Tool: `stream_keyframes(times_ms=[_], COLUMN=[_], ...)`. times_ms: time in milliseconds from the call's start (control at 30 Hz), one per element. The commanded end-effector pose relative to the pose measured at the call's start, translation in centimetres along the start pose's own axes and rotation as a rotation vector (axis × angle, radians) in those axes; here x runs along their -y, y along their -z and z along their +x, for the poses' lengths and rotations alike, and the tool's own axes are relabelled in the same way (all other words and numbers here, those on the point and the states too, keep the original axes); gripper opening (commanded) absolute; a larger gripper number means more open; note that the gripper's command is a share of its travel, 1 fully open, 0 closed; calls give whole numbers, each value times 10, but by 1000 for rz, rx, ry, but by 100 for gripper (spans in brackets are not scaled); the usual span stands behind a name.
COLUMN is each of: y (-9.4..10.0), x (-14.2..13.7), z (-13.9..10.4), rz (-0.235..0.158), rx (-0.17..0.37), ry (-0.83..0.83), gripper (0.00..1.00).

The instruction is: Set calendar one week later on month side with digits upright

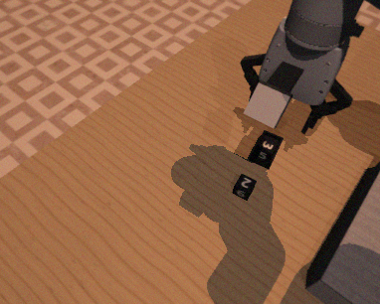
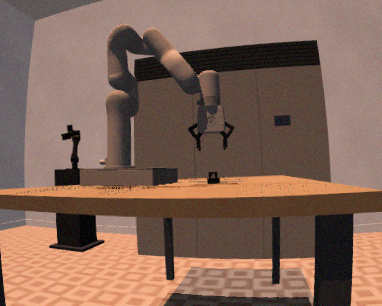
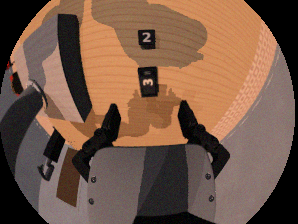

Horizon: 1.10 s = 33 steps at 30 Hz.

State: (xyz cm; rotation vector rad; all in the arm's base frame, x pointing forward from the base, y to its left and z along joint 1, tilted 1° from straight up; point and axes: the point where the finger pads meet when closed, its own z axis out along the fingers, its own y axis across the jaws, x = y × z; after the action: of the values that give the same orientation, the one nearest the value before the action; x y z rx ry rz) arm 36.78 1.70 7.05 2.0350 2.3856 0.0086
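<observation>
Pincer (image 1: 282,120) spread to full width, nothing between the fingers, hanging well above the wooden surface (image 1: 111,214). Two small black number cubes lie on it: one with a white 3 on top (image 1: 266,148), directly under the pincer, and one with a white 2 on top (image 1: 244,186), near it but apart, a strip of wood showing between them. No tray or month plate can be made out around the cubes in any view; cannot tell where it is. Judgement: the step in hand is a release and retreat, so the arm should rise straight, keeping both fingertips off the 3 cube so it does not tip or slide. If the cubes are to read as a date, they likely need to sit closer, side by side, digits upright on the required face. The top view gives both top digits plus faint second digits on the side faces (looks like 5 and 6, small, uncertain). The wrist view shows both fingers splayed either side of the nearer cube (image 3: 148,82) and the 2 cube (image 3: 147,38) beyond. The exterior view alone shows the height of the pincer (image 2: 211,145) above the cubes, which there merge into one dark lump (image 2: 213,177).
</observation>
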Motion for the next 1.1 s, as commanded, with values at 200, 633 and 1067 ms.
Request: stream_keyframes(times_ms=[200,633,1067], y=[1,0,-3], x=[-1,-2,-3], z=[0,4,16], rz=[-4,-3,-3], rx=[0,0,1], ry=[0,153,565], gripper=[100,100,100])
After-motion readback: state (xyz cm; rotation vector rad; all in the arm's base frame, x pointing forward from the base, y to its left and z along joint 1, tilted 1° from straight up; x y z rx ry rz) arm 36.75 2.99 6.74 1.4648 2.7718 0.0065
